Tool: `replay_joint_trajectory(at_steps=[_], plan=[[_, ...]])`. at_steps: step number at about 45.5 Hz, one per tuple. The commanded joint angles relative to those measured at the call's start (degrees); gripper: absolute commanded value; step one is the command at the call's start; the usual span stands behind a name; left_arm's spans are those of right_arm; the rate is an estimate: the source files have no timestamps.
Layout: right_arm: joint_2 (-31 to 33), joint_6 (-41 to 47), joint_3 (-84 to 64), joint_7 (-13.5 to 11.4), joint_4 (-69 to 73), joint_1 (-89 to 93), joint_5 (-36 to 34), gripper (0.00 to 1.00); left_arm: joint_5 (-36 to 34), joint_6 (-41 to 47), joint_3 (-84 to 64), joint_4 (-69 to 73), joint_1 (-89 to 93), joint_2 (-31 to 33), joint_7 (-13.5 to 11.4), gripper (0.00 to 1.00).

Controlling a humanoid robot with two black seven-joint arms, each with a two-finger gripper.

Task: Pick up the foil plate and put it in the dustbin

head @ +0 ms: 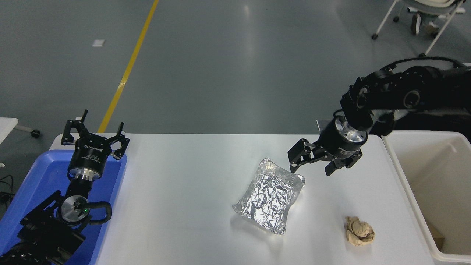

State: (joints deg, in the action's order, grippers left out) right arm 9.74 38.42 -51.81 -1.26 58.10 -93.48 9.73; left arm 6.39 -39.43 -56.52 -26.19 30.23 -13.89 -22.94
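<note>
The foil plate (270,198) is a shiny crinkled silver tray lying flat on the white table, right of its middle. My right gripper (310,170) is open and empty, well above the plate, not touching it. The dustbin (399,171), a large cream-white bin, stands at the table's right edge, right of the gripper. My left gripper (95,134) is open and parked at the lower left over the blue tray.
A crumpled brown paper ball (359,230) lies on the table between the foil plate and the bin, near the front. A blue shallow tray (33,184) sits at the left edge under the left arm. A brown scrap lies inside the bin.
</note>
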Motion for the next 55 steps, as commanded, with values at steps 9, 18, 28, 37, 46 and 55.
replay_joint_trajectory(at_steps=[9,18,28,37,46,55], plan=[[-9.74,-3.26,5.05,-0.76,-18.90,20.52,1.96,1.00,-0.06,-0.03,0.18,0.00,0.00,0.00,0.00,1.00],[-9.74,-6.16,6.10,-1.11,-24.44,26.94,2.84,0.99,-0.06,-0.03,0.18,0.00,0.00,0.00,0.00,1.00],[-9.74,-8.54,6.37,-1.02,-25.93,28.53,4.25,0.50,-0.06,-0.03,0.18,0.00,0.00,-0.09,0.00,1.00],[-9.74,-10.56,6.37,-1.02,-26.02,28.97,4.25,0.21,-0.06,-0.03,0.18,0.00,0.00,0.00,0.00,1.00],[-9.74,-9.86,6.37,-1.02,-25.94,27.30,3.81,0.00,-0.06,-0.03,0.27,0.00,0.00,-0.09,0.00,1.00],[-9.74,-7.57,5.31,-0.67,-22.43,21.16,3.72,0.00,-0.06,-0.03,0.36,0.00,0.00,-0.09,0.00,1.00]])
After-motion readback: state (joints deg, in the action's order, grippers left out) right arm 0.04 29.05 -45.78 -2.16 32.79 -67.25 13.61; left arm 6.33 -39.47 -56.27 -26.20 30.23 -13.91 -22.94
